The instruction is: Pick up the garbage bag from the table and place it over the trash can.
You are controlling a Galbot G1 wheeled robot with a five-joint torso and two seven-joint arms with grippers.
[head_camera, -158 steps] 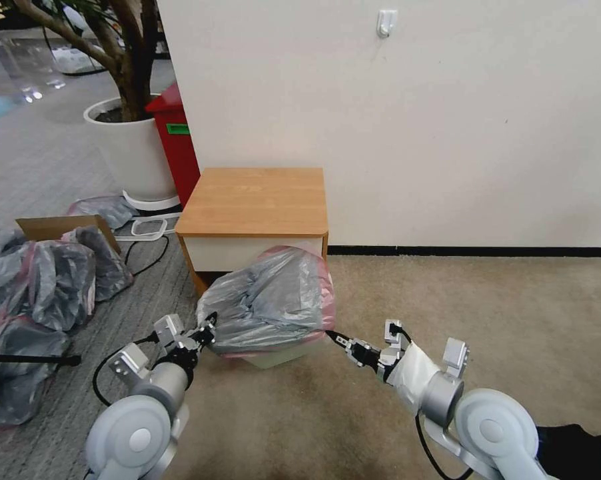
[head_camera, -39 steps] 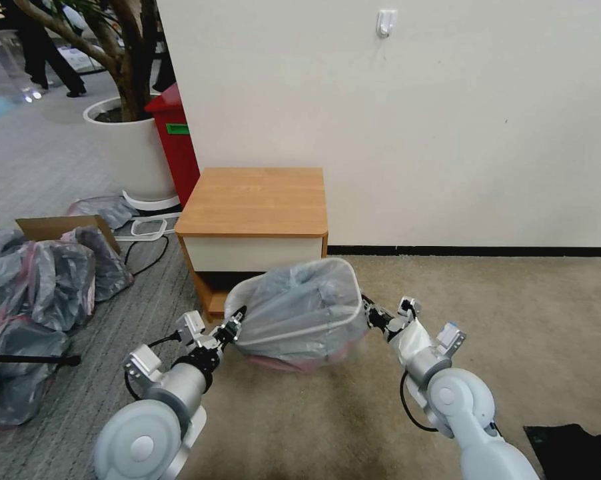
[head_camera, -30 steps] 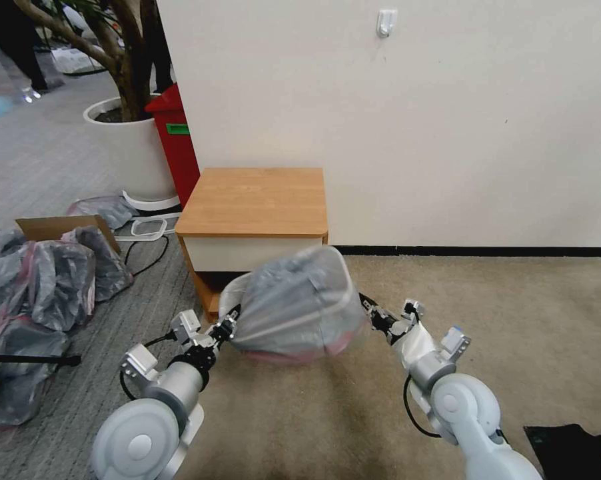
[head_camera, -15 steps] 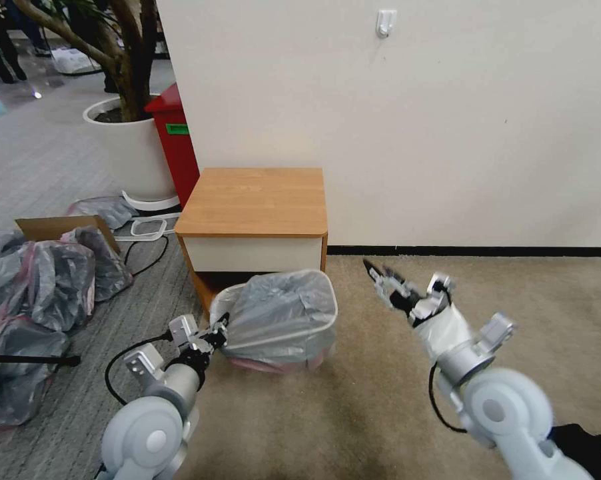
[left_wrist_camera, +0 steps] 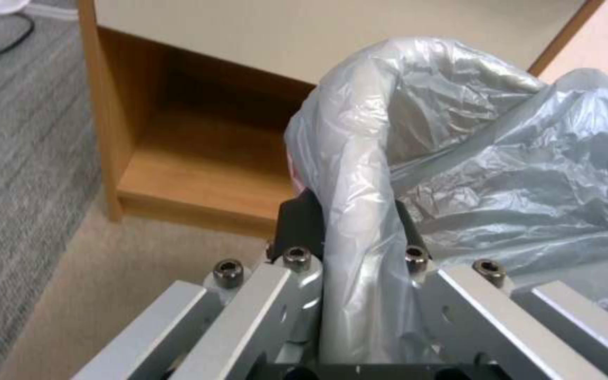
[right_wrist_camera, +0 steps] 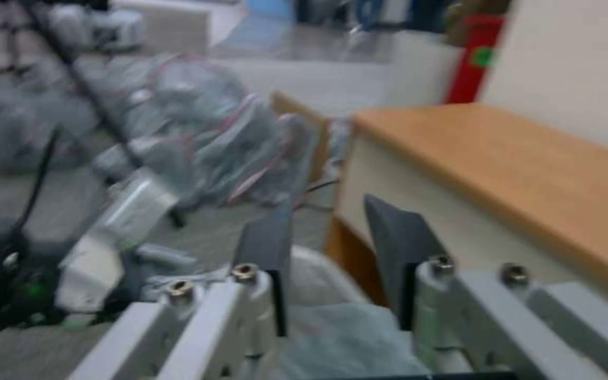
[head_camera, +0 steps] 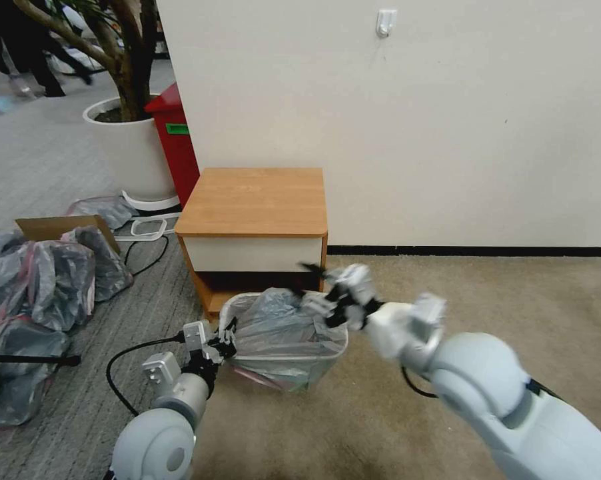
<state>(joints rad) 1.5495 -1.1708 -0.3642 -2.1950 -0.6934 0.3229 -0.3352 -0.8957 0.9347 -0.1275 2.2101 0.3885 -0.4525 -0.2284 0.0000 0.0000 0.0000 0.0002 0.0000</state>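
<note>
The garbage bag (head_camera: 280,330), translucent grey with a pink-red edge low down, is pulled over the small trash can (head_camera: 294,359), which stands on the carpet in front of the light-wood table (head_camera: 254,200). The can's pale rim shows through the plastic. My left gripper (head_camera: 226,341) is at the can's left rim. In the left wrist view it (left_wrist_camera: 350,211) is shut on the bag-covered rim, one finger on each side. My right gripper (head_camera: 314,287) hovers over the can's far right corner. Its black fingers (right_wrist_camera: 265,248) stand apart with nothing between them; the bag (right_wrist_camera: 346,338) lies below.
A heap of grey bags with a cardboard box (head_camera: 40,280) lies on the floor at the left. A red bin (head_camera: 177,140) and a white planter (head_camera: 137,153) stand behind the table. A black cable (head_camera: 124,357) loops by my left arm. Open beige carpet lies to the right.
My right gripper, free of the bag half a second ago, has swung left over the can's far rim. The can has slid a little toward me on the floor. The left gripper keeps its hold.
</note>
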